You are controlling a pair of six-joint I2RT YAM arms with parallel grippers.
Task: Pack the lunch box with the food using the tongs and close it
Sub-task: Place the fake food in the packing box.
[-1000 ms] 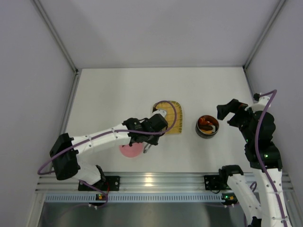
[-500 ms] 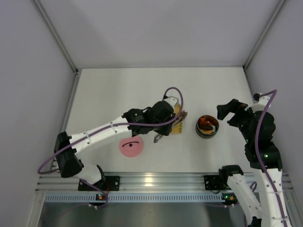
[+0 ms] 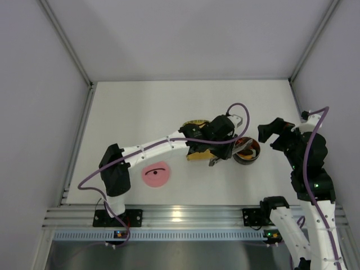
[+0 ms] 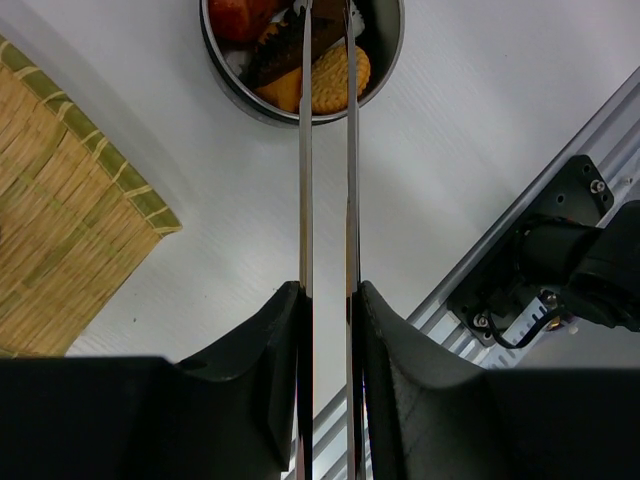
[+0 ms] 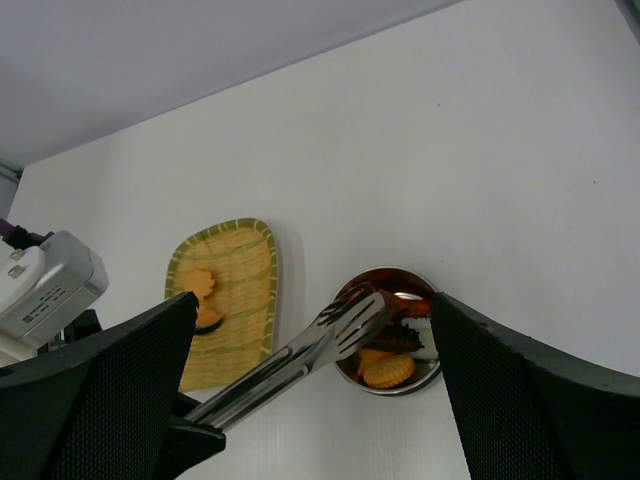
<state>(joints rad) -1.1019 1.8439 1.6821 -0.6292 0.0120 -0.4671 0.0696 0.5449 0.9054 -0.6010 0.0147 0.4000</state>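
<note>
The lunch box (image 3: 247, 152) is a round steel bowl right of centre, holding orange rounds, dark bits and a white chunk of food (image 4: 325, 80). Its pink lid (image 3: 156, 175) lies flat on the table to the left. My left gripper (image 3: 218, 157) (image 4: 328, 300) is shut on the silver tongs (image 4: 305, 150), whose slotted tips (image 5: 365, 320) hover over the bowl's left rim. Whether a piece sits between the tips I cannot tell. An orange piece (image 5: 198, 285) and a dark one (image 5: 207, 318) lie on the tray. My right gripper (image 3: 270, 138) (image 5: 313, 310) hangs open above and right of the bowl.
The yellow woven tray (image 3: 197, 125) (image 5: 235, 290) sits just left of the bowl, mostly under my left arm in the top view. The aluminium rail (image 3: 180, 216) runs along the near edge, and walls close in the table on three sides.
My left arm has swung right from the tray's near left edge to the bowl, carrying the tongs. The lid is now uncovered. The right arm has not moved.
</note>
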